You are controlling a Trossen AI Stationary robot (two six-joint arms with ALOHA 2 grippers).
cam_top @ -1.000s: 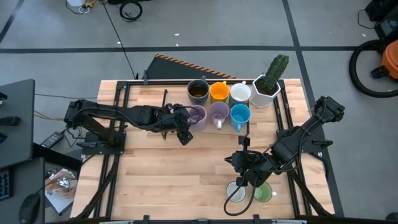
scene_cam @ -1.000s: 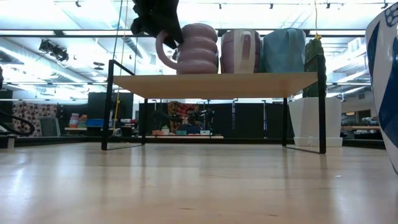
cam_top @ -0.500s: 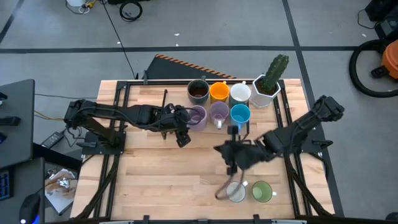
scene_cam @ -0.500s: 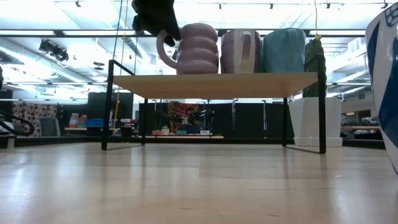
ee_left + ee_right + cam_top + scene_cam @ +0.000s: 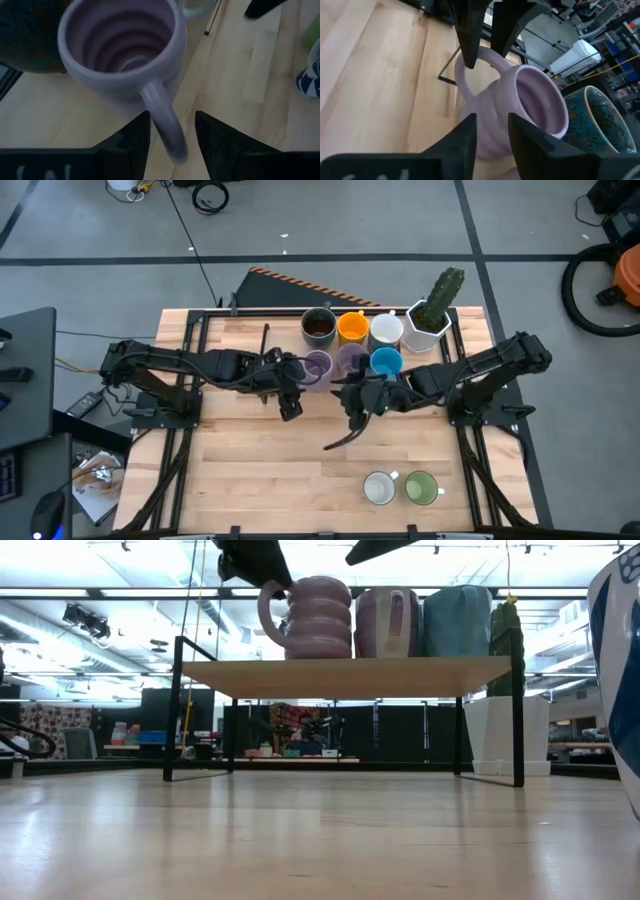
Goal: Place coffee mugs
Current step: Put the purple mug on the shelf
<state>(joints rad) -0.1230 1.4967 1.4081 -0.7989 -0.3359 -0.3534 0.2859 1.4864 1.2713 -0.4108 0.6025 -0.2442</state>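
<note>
On the raised shelf [image 5: 350,675] stand a ribbed lavender mug [image 5: 317,366], a second lavender mug [image 5: 352,360] and a blue mug [image 5: 386,363]. Behind them are a dark teal mug [image 5: 318,326], an orange mug [image 5: 352,328] and a white mug [image 5: 386,330]. My left gripper [image 5: 172,117] is open, its fingers on either side of the ribbed mug's handle [image 5: 165,120]. My right gripper [image 5: 352,402] hangs open and empty in front of the lavender mugs, facing the ribbed one [image 5: 520,110]. Another white mug [image 5: 379,488] and a green mug [image 5: 421,488] stand on the table. My left gripper comes at the ribbed mug's handle [image 5: 470,85] slanting down from the table's left, one finger on each side of the loop. Whether a finger touches the handle I cannot tell. The mug stands upright on the shelf.
A white hexagonal pot with a cactus [image 5: 430,315] stands on the table just right of the shelf. The shelf's black frame legs [image 5: 178,710] reach down to the table. Bare tabletop [image 5: 260,460] lies toward the near edge, left of the white and green mugs.
My right gripper has come away from the white and green mugs near the table's front right. It has swung toward the far edge and the left, up to the shelf beside the lavender mugs, turning as it went. The white mug stays on the table.
</note>
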